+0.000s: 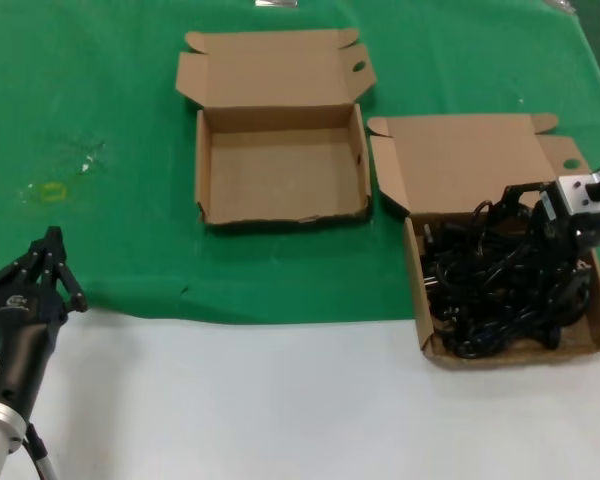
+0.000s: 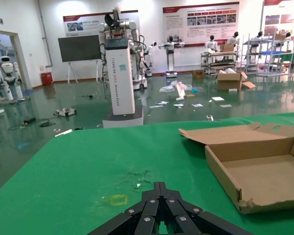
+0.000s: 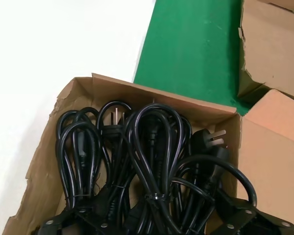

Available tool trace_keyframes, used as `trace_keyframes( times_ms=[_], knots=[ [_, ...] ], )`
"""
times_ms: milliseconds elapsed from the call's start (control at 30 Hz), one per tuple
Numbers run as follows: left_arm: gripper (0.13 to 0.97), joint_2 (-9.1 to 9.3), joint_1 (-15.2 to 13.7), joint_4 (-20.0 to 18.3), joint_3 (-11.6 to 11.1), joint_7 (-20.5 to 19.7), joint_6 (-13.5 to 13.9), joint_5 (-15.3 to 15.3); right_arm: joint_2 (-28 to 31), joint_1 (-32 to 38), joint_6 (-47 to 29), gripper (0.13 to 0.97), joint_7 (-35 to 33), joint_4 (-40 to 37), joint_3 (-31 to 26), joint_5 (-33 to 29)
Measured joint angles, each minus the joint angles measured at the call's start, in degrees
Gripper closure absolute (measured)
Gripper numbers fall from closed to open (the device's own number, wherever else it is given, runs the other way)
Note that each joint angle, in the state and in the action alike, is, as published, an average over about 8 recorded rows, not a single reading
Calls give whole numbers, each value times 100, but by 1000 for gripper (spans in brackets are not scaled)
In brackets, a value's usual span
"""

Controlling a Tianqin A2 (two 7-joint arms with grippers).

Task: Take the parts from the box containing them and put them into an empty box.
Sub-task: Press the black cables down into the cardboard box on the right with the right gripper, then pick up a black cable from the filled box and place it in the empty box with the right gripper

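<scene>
the left hand [image 1: 52, 262] sits parked at the near left corner of the surface [image 1: 280, 400], right where the green cloth [image 1: 100, 120] ends and the white part begins; its fingers are clenched to a point. a wide stretch of bare cloth lies between it and the empty box [image 1: 280, 165], which sits mid-surface with its lid flap folded back toward the far edge. a narrow strip of cloth separates that box from the full box [image 1: 420, 300] on the right, which straddles the cloth's near edge. the power cords [image 1: 490, 285] lie heaped in it, in tied loops. the right hand [image 1: 540, 215] is down among them by the far right wall; whether it grasps a bundle, i cannot tell.
</scene>
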Motion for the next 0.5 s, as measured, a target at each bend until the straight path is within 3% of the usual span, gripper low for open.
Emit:
trace_keyframes(
  times_ms=[233,500],
  knots=[
    [953,0,0,0,0,0,0,0,-76,75,34,360,-33,-151,60,-62],
    [953,0,0,0,0,0,0,-1,-74,41,23,575,23,-124,90,-140]
  ],
)
